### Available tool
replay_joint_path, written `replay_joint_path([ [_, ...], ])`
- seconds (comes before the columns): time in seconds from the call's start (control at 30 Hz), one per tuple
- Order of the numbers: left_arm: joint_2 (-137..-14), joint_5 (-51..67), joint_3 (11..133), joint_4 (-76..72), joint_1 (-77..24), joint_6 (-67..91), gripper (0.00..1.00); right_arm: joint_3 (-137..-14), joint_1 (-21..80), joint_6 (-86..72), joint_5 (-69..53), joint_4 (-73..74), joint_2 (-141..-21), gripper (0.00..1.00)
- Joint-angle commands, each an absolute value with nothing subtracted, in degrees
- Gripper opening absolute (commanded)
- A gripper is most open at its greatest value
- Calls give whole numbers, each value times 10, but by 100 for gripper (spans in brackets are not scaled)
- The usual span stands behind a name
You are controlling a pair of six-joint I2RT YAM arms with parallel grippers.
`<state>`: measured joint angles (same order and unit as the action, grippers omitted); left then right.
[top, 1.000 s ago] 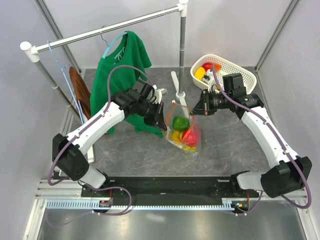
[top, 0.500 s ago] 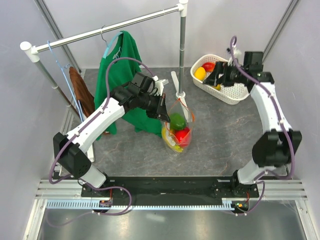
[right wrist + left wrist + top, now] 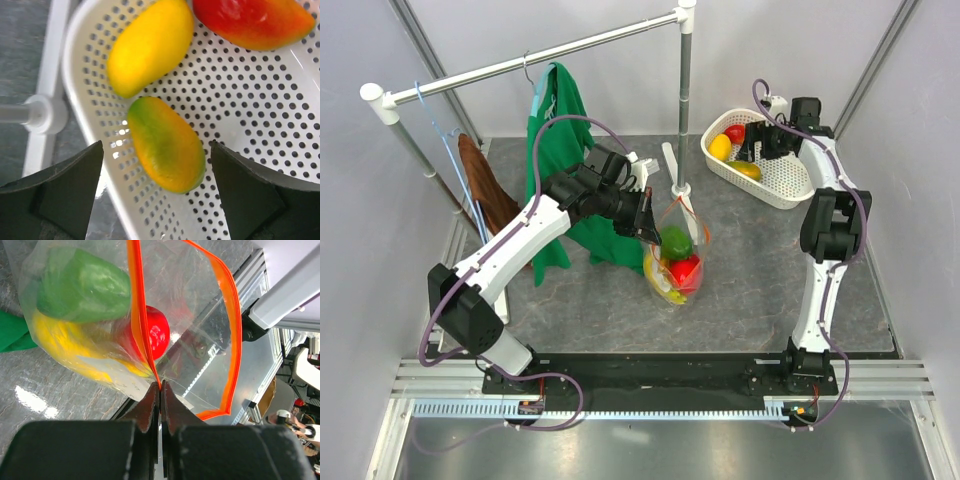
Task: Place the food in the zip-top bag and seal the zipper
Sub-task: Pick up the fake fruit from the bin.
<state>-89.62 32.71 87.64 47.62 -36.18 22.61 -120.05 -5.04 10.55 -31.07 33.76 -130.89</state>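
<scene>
Orange-red zipper strip (image 3: 137,315) is pinched between the two fingers of my left end effector (image 3: 160,386), which are pressed tight together on it at the point where the strip's two sides meet. From that pinch the strip splits into a wide loop, so the mouth of the clear bag (image 3: 200,300) gapes open. Inside the bag, a green pepper (image 3: 82,287) lies on top. A yellow banana bunch (image 3: 65,345) is beneath it and a glossy red fruit (image 3: 155,335) sits beside them, against the strip. From above, the bag sits near the middle of the grey surface (image 3: 760,270), with my left arm reaching over to it from the left.

My right end effector (image 3: 157,165) has its fingers spread wide apart and gripping nothing. It hangs over the white perforated basket (image 3: 260,115) at the far right corner of the surface, well apart from the bag. Directly between the fingers, lower down, lies a green-and-orange fruit (image 3: 167,145); I cannot tell whether the fingers touch it. Just beyond it in the basket are a yellow fruit (image 3: 150,45) and a red-and-orange fruit (image 3: 252,20).

Behind my left arm a green shirt (image 3: 555,140) hangs from a white rail (image 3: 530,60).
</scene>
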Motion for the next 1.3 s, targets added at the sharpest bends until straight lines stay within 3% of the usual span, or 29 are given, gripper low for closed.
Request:
replay_joint_path([
  [0.0,-888,338,890,459,-359,231,2,-1245,-50,131,-285,308,-1346,94],
  [0.3,-891,337,882,461,-355,233,2,-1203,-42,184,-251,298,-1377,93],
  [0.5,-892,336,879,460,-352,231,2,-1204,-45,219,-233,308,-1392,86],
  [0.63,-895,336,876,461,-349,229,2,-1201,-55,224,-235,316,-1381,63],
  [0.77,-899,337,878,462,-345,229,2,-1204,-69,233,-233,341,-1370,52],
  [0.83,-901,338,881,462,-345,230,2,-1214,-79,237,-238,352,-1361,39],
  [1.0,-899,337,883,462,-345,230,2,-1239,-112,173,-308,354,-1307,29],
  [1.07,-897,335,882,462,-344,231,2,-1238,-118,121,-339,351,-1261,21],
  [1.27,-902,337,883,461,-339,240,2,-1130,-112,-92,-463,306,-1089,2],
])
